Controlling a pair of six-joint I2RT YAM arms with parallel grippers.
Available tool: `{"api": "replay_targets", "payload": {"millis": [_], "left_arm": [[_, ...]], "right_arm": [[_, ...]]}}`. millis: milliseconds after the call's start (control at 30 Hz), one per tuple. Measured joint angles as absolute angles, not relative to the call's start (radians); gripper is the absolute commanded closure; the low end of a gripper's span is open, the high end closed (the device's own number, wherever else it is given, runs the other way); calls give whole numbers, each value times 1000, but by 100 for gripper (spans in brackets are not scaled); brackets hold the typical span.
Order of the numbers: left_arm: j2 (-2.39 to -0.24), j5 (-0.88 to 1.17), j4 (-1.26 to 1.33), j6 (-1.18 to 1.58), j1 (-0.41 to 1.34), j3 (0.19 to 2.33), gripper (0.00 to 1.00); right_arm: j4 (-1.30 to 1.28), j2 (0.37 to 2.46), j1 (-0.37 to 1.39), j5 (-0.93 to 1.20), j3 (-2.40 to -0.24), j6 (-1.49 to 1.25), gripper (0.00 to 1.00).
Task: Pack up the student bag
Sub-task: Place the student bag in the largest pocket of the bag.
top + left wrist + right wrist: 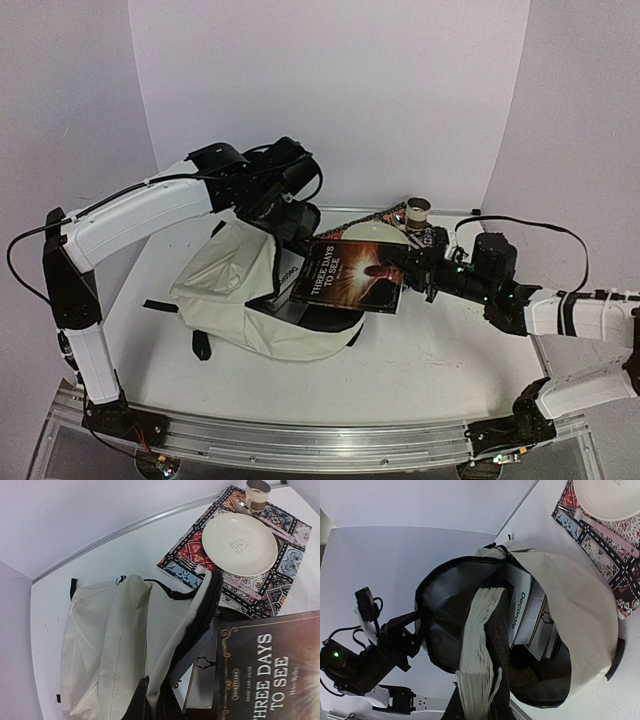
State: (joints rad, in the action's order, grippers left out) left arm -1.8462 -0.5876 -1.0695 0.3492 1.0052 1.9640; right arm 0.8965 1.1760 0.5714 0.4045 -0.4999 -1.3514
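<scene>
The cream student bag (pixel 235 290) lies on the table with its black-trimmed mouth facing right. My left gripper (pixel 290 228) is shut on the upper rim of the mouth and holds it up; the left wrist view shows my left gripper (pixel 151 700) pinching the rim of the bag (pixel 115 640). My right gripper (pixel 405 268) is shut on a dark book, "Three Days to See" (pixel 350 275), held at the mouth. In the right wrist view the book (pixel 480 640) reaches edge-on into the bag's dark inside (pixel 445 610), held by my right gripper (pixel 482 712). A white box (pixel 522 610) lies inside.
A patterned placemat (pixel 280 587) behind the bag carries a cream plate (pixel 240 542), a fork (pixel 192 565), a spoon (pixel 265 520) and a small cup (pixel 257 495). The back wall and side walls stand close around the table.
</scene>
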Motion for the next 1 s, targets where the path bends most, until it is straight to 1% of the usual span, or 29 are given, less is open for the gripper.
{"api": "replay_targets", "payload": {"millis": [233,533,1000], "left_arm": [[-1838,-511,-1032,359,1007,1956,100],[-1747,-422,-975,376,1007,1839,100],[-1731,-447,-958,385,1007,1817,100]], "right_arm": [[957,1336,634,350,-527,-1384,100],[1043,1456,645,315,-612,-1422,100],[1073,1478,670,342,-673,-1522,100]]}}
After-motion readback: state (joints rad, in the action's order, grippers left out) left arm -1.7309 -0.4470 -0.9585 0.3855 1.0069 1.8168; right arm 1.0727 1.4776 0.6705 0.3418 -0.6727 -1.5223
